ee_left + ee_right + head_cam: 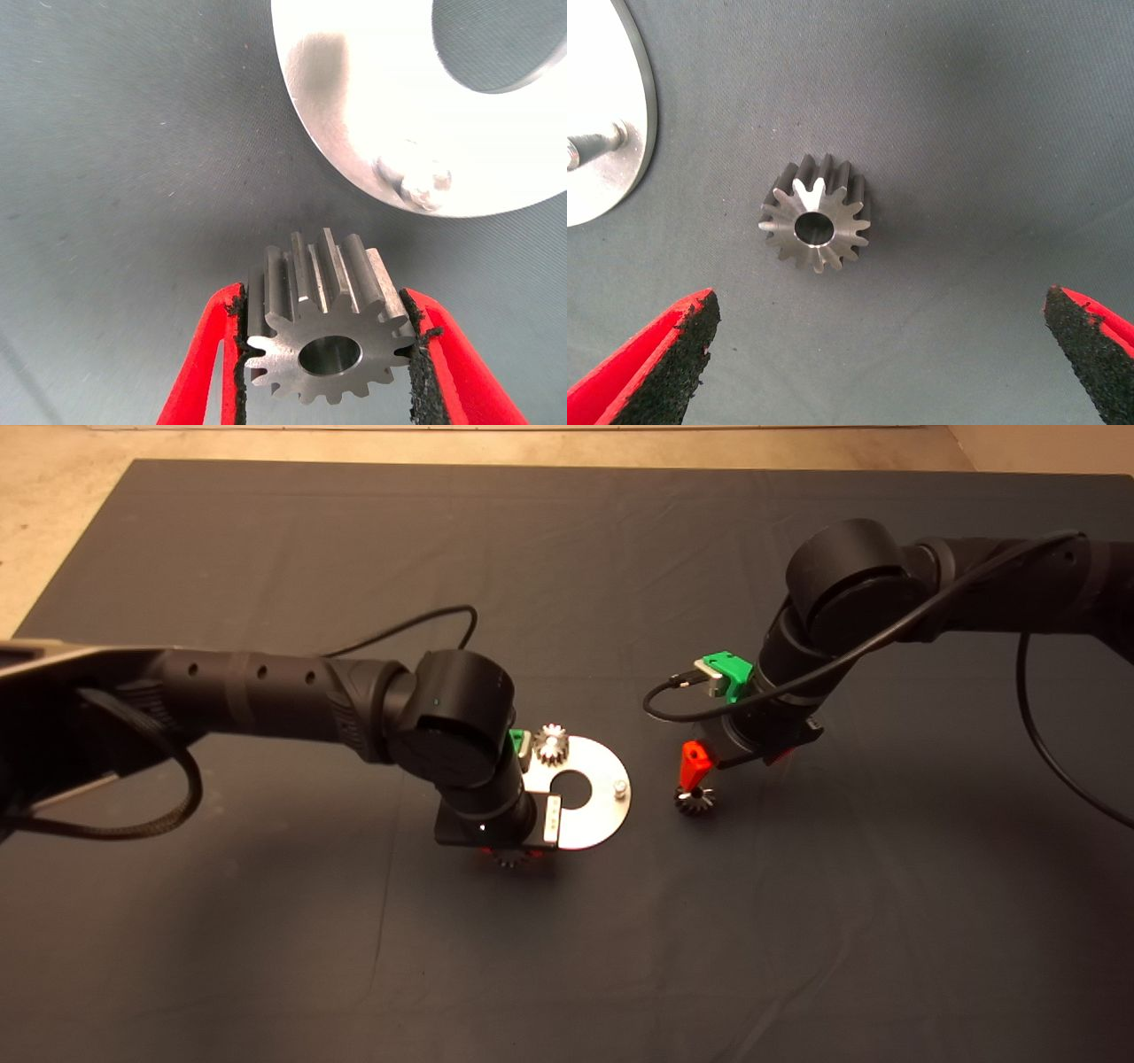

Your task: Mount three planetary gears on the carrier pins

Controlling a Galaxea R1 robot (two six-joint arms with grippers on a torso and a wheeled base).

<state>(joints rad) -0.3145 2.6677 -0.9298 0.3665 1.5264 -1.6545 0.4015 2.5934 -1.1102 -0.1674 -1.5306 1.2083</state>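
A: Gear status?

B: One small toothed steel gear (551,746) sits on a pin of your flat round silver plate (605,816). Your left hand (330,354) grips a second gear (326,329) just beside the plate.

A: Next?

B: Your right hand (877,354) hangs wide over the third gear (816,225) on the mat. Align your held gear's bore over a bare stud (423,184).

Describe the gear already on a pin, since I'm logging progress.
Start at the flat round silver plate mid-mat. On its far rim, beside the left arm, a small shiny toothed metal gear sits on the plate. The other two lie off it.
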